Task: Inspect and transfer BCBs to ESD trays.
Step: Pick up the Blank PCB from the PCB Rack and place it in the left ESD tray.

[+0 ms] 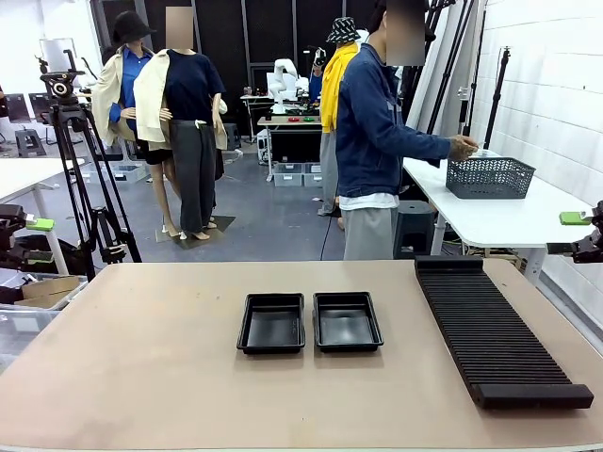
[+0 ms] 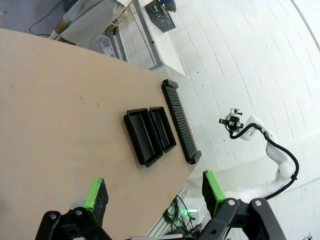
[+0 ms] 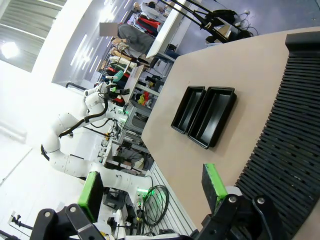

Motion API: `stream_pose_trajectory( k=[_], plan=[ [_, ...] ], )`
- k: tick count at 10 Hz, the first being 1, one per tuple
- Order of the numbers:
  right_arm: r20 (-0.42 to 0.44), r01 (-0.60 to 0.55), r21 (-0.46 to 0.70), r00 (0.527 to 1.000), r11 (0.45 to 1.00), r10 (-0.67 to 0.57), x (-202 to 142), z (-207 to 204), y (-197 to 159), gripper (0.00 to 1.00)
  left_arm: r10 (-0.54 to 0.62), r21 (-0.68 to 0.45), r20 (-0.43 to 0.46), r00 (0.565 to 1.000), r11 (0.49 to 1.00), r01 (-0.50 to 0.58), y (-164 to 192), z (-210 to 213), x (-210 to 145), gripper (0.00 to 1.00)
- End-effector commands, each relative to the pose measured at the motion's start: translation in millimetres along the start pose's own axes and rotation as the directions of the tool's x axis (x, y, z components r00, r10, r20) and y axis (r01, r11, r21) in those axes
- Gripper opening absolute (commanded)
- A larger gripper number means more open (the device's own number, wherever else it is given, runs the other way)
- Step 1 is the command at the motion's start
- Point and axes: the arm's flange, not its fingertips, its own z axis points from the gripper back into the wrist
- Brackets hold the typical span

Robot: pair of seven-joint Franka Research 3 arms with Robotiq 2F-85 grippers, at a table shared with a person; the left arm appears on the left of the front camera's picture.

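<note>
Two empty black ESD trays (image 1: 271,323) (image 1: 347,321) sit side by side in the middle of the table. The left wrist view shows them from high up (image 2: 142,137) (image 2: 162,128), and the right wrist view shows them too (image 3: 189,116) (image 3: 214,117). The BCBs are out of view. My left gripper (image 2: 155,190) is open with nothing between its fingers, and it hangs off the table's left edge (image 1: 40,239). Beyond the right edge, my right gripper (image 3: 151,188) (image 1: 573,234) is likewise open and holds nothing.
A long black ribbed rack (image 1: 495,330) lies along the table's right side. The person (image 1: 377,141) stands beyond the far edge, turned to a white side table, with a hand (image 1: 462,146) at a grey mesh basket (image 1: 490,177). A tripod (image 1: 80,169) stands far left.
</note>
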Motion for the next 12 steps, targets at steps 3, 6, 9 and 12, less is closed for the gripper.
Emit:
stream_pose_trajectory(
  k=[3, 6, 9, 12],
  plan=[
    [0.0, 0.0, 0.003, 1.0, 1.0, 0.0, -0.3, -0.3, -0.1, 1.0, -0.002, 0.006, 0.0, 1.0, 1.0, 0.002, -0.3, 1.6, 0.0, 1.0],
    [0.0, 0.0, 0.003, 1.0, 1.0, 0.0, -0.3, -0.3, -0.1, 1.0, -0.002, 0.006, 0.0, 1.0, 1.0, 0.002, -0.3, 1.6, 0.0, 1.0],
    [0.0, 0.0, 0.003, 1.0, 1.0, 0.0, -0.3, -0.3, -0.1, 1.0, -0.002, 0.006, 0.0, 1.0, 1.0, 0.002, -0.3, 1.6, 0.0, 1.0],
    [0.0, 0.0, 0.003, 1.0, 1.0, 0.0, -0.3, -0.3, -0.1, 1.0, -0.002, 0.006, 0.0, 1.0, 1.0, 0.002, -0.3, 1.6, 0.0, 1.0]
  ],
)
